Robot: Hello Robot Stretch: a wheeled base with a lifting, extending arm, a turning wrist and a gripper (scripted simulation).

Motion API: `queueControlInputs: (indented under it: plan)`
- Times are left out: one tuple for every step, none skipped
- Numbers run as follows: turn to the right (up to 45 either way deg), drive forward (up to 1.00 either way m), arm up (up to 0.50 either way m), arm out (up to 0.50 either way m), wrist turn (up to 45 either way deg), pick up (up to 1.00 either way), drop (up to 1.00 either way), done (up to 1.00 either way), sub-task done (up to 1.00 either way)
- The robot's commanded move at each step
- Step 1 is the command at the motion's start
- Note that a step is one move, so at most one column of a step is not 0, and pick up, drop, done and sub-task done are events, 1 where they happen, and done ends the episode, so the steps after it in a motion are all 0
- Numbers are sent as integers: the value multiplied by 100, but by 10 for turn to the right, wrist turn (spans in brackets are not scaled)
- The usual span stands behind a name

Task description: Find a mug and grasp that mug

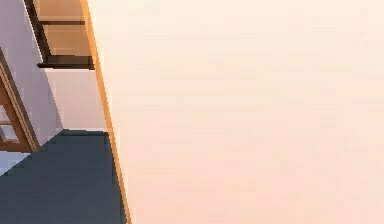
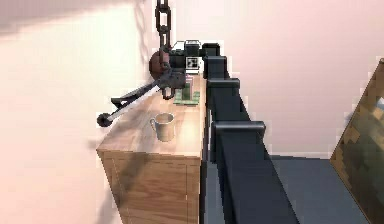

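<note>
Pale walls close off the forward view, with dark floor [image 1: 60, 180] at its lower left and a wooden shelf [image 1: 62, 40] high up. On the wooden cabinet [image 2: 150, 175] in the arm side view the mug [image 2: 162, 124] stands upright, just left of the dark arm [image 2: 235, 140]. Beyond it the end effector [image 2: 155, 70] hangs by a small green thing [image 2: 186, 97]; I cannot tell whether its fingers are apart or together, or whether it holds anything.

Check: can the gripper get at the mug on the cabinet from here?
Probably yes. The mug stands on the wooden cabinet top, just beside the extended arm, with the gripper close by and nothing seen between them. Their relative height can't be judged.
</note>
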Motion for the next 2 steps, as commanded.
queueControlInputs:
  plan:
    - [0, 0, 0, 0, 450, 0, 0, 0, 0]
    - [0, 0, 0, 0, 210, 0, 0, 0, 0]
